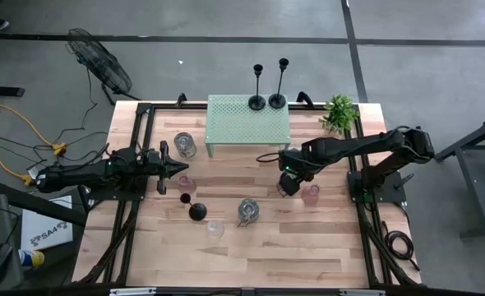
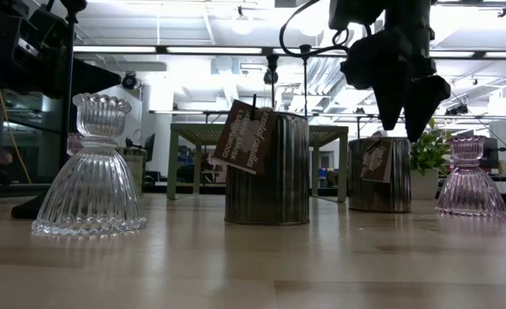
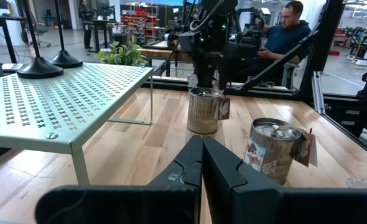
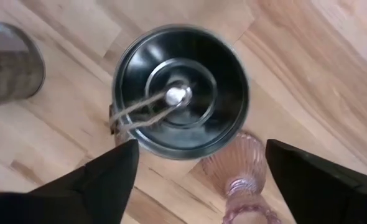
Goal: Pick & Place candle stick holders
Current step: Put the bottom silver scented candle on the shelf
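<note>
Pale wooden planks form the table [image 1: 308, 247], lit by a bright workshop with ceiling strip lights behind it. Over its right half the right gripper [image 4: 196, 163] hangs pointing down, its two dark fingers spread wide with nothing between them. Directly under it stands a round jar [image 4: 178, 90] with a dark ringed interior and a string tag, and close beside that jar is a ribbed pink glass cup [image 4: 239, 171]. A second ribbed silvery jar [image 3: 275, 148] with a paper label stands nearer the table's front. At the left, the left gripper [image 3: 201, 163] lies level above the table with its fingers pressed together, empty, pointing across at the jars. Close by it stands a black candlestick [image 1: 195, 208], and a fluted clear glass cup [image 2: 91, 172] stands upright in front. On the pale green perforated metal shelf [image 1: 234, 127] two black thin-stemmed candlesticks [image 1: 269, 82] stand upright on round bases.
</note>
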{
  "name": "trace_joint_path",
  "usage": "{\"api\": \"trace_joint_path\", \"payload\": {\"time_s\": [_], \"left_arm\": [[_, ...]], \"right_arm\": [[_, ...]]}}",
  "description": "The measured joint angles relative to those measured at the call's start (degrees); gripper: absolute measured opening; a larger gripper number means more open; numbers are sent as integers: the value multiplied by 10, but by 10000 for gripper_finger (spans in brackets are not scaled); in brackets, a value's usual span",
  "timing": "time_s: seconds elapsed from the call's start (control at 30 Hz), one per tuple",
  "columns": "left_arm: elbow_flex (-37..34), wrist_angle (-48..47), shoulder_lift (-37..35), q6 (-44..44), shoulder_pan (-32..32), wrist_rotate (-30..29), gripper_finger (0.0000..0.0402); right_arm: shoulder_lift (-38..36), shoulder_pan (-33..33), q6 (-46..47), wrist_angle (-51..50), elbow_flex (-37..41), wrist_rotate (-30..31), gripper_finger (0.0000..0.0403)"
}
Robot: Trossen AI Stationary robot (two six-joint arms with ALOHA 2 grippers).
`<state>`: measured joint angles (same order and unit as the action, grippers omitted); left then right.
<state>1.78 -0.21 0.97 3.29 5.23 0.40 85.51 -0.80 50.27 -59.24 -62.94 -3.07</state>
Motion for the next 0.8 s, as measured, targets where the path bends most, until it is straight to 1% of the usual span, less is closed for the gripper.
{"api": "trace_joint_path", "payload": {"time_s": [0.13, 0.27, 0.4, 0.6, 0.8], "left_arm": [[0, 0, 0, 0, 0, 0, 0], [0, 0, 0, 0, 0, 0, 0], [0, 0, 0, 0, 0, 0, 0], [0, 0, 0, 0, 0, 0, 0], [0, 0, 0, 0, 0, 0, 0]], "right_arm": [[0, -6, -6, 0, 0, -1, 361], [0, -13, -6, 14, 0, -2, 361], [0, -21, -9, 39, 0, -20, 362], [2, -22, -11, 47, 0, 12, 363], [6, -22, -11, 47, 0, 21, 362]]}}
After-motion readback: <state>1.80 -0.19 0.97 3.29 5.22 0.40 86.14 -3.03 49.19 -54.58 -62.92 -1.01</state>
